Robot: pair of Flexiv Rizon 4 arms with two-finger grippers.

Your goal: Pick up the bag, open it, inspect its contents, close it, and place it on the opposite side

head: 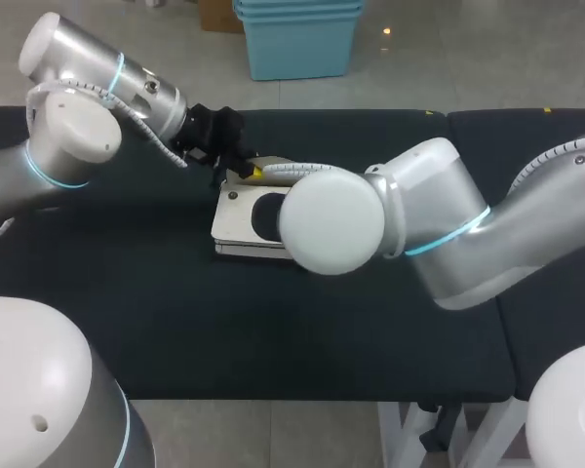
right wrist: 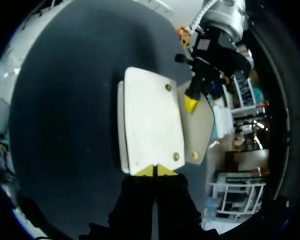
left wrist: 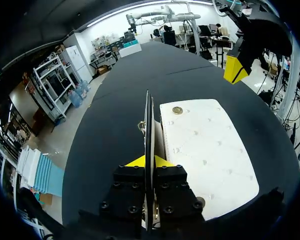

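A white bag (head: 236,222) lies flat on the black table, two metal studs on its top face (right wrist: 150,120). Its flap (right wrist: 201,125) is raised, beige inside, and shows edge-on as a thin dark plate (left wrist: 148,115) in the left wrist view. My left gripper (left wrist: 148,161) is shut on that flap at the bag's far left corner (head: 239,168). My right gripper (right wrist: 155,171) is shut with nothing in it, hanging over the bag's opposite edge; one of its yellow tips (left wrist: 233,69) shows past the bag. In the head view my right arm's wrist (head: 331,222) hides the bag's right half.
The black table (head: 127,302) runs wide on both sides of the bag, with a seam (head: 448,122) to a second panel at the right. Its front edge (head: 273,398) lies close to the camera.
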